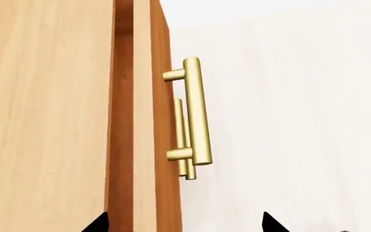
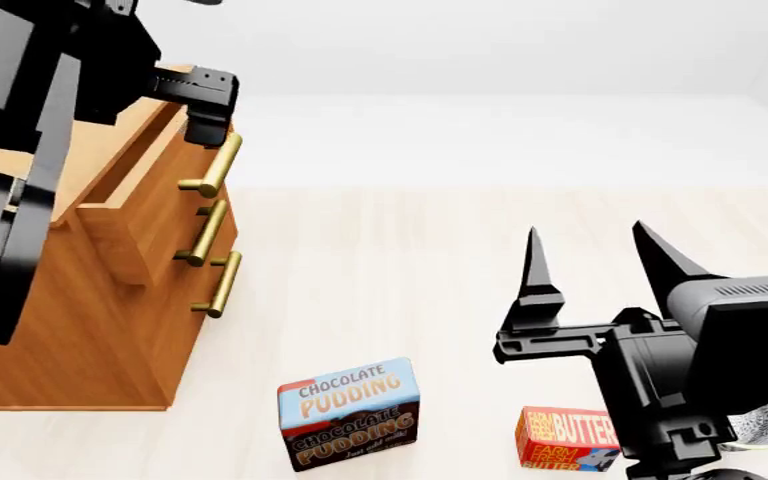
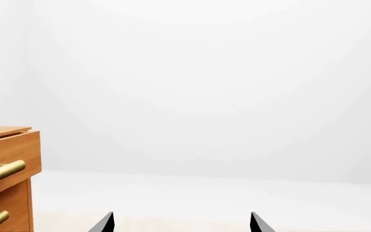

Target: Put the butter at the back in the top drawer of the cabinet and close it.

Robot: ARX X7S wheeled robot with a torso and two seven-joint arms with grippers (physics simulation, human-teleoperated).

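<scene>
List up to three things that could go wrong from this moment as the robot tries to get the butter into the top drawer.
1. The top drawer looks only partly open; the butter may not fit through.
2. The chocolate pudding box stands near the butter and could be grabbed by mistake.
3. The right gripper is open above the floor, and the arm partly hides the butter from the head view, so aiming may suffer.

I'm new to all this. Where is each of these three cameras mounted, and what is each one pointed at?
Head view: on the robot's head, looking down at the floor, the cabinet, the pudding box and the butter; both black arms show, with the right gripper open.
Left wrist view: by the left gripper, close against the top drawer, slightly open, and its brass handle; only two fingertips show.
Right wrist view: by the right gripper, facing a bare white wall; fingertips only.
Shared: all three views show the cabinet's drawer handles.
</scene>
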